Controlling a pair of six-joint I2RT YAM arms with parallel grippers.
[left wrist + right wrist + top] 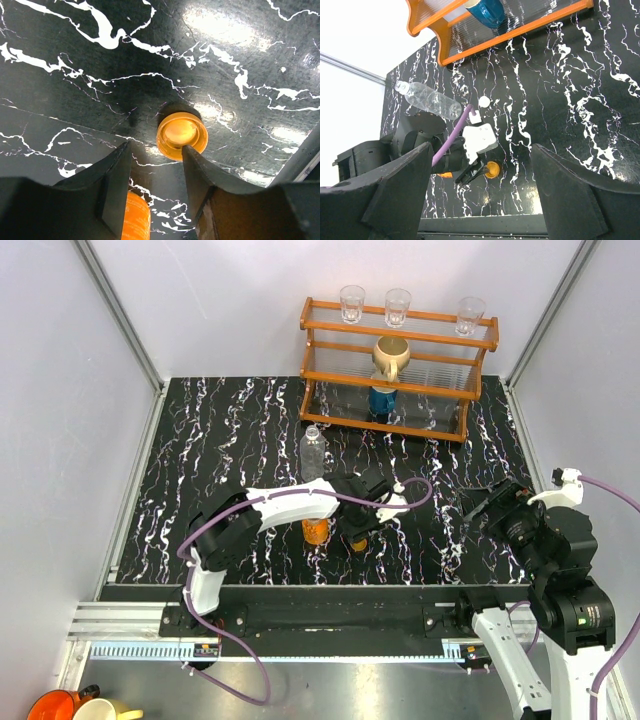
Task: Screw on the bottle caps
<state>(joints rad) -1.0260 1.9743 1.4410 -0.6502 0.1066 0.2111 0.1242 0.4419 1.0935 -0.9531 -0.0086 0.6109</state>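
The small round orange plastic cap (181, 136) lies mouth-up just ahead of the left gripper (156, 146), whose jaws stand parted and empty; the right gripper (481, 150), likewise spread and empty, stands well apart.

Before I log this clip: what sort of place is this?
Probably a lab test cell dressed as a kitchen counter: white wall panels in aluminium framing, a black marble-patterned tabletop, and an orange wooden rack holding clear drinking glasses and a tan ceramic mug.
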